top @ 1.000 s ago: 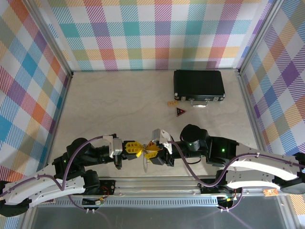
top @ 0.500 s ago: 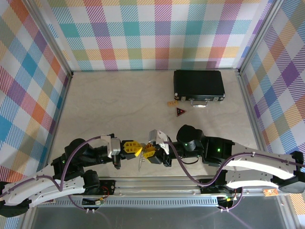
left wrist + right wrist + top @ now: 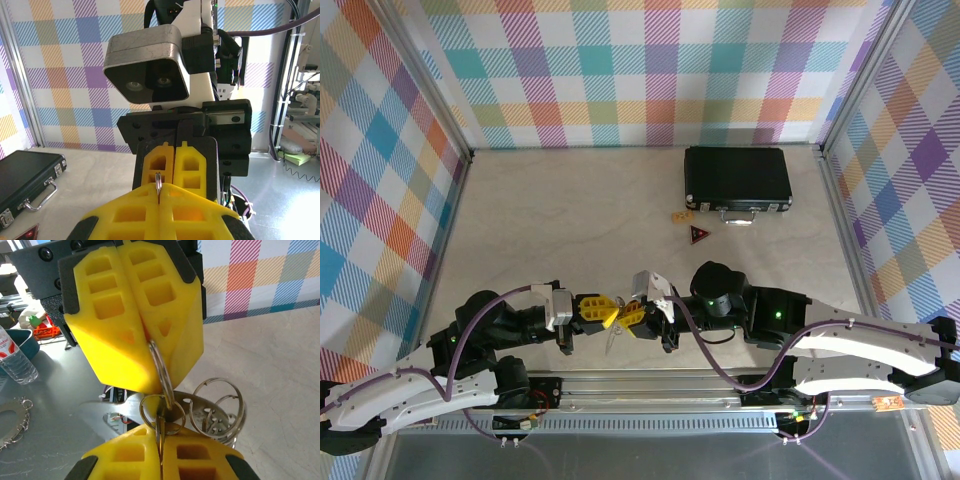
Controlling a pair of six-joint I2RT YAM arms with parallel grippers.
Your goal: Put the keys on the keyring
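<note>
1. My right gripper (image 3: 160,440) is pinched shut on a thin strip of metal that I take to be the key (image 3: 160,426). It's edge-on to my wrist cam, so I'm not 100% sure.
2. My left gripper (image 3: 159,192) is clamped on the keyring (image 3: 161,369), nipping one end of it right at the fingertips.
3. Both bits hang in the air between my two hands, over the near edge of the table (image 3: 570,220) and well away from the black case (image 3: 735,178).
4. Biggest worry: both holds are tip-only pinches on skinny, slick metal. If I pull or twist with both hands locked, I reckon one piece pivots or pops out.
5. A small ring (image 3: 142,415) sits right where the two meet, and more rings (image 3: 220,380) plus a holed disc (image 3: 207,415) dangle just beside it. That bunch could swing and snag the threading.
6. A drop here probably lands by the table edge, which would be awkward to pick up.
7. Keyring axis: in my right wrist view it runs from my left fingertips down toward my right ones, its lower end leaning a bit right, thin edge to the camera.
8. Key axis: straight up out of my pinch into the small ring. I can't tell which end is the head.
</note>
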